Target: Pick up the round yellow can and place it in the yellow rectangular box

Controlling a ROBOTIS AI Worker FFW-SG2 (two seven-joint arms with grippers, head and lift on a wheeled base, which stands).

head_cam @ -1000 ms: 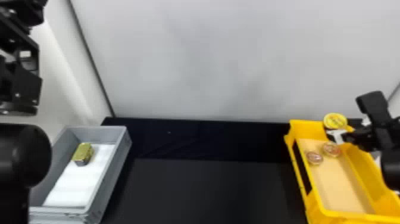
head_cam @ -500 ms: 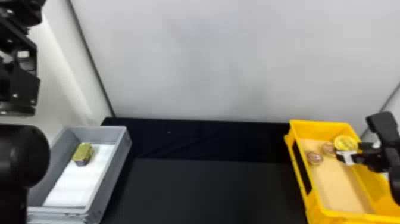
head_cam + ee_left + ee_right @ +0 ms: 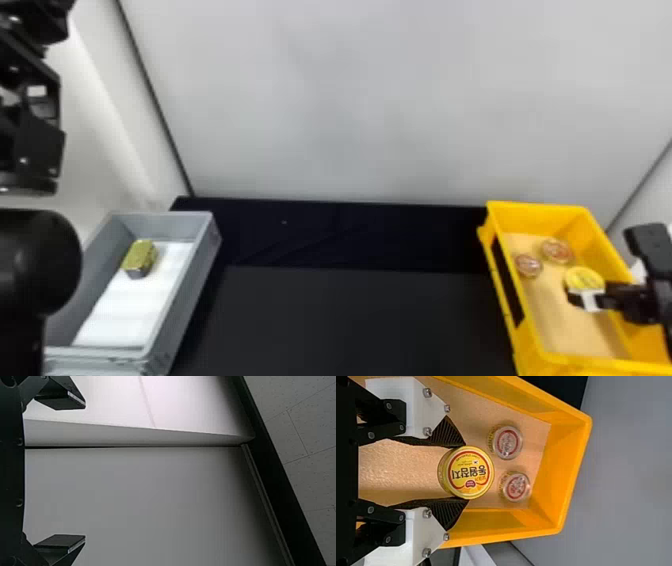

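Note:
Over the inside of the yellow rectangular box (image 3: 542, 345), my right gripper (image 3: 589, 299) has the round yellow can (image 3: 584, 278) at its fingertips. The right wrist view shows that gripper (image 3: 466, 472) shut on the can (image 3: 472, 475), a finger against each side and the printed lid toward the camera. Whether the can touches the box floor, I cannot tell. My left arm (image 3: 30, 125) is parked at the left edge of the head view; in the left wrist view the left gripper (image 3: 84, 471) stands open with nothing between its fingers.
Two smaller round cans, one (image 3: 507, 442) beside the other (image 3: 516, 487), stand in the yellow box near its far end. At the left, a grey box (image 3: 182, 295) holds a gold rectangular can (image 3: 139, 256). A black table (image 3: 350, 320) lies between the boxes.
My right gripper has brought the yellow can from the box's far end, over the small cans, nearer the robot and slightly right. The left arm has hardly moved.

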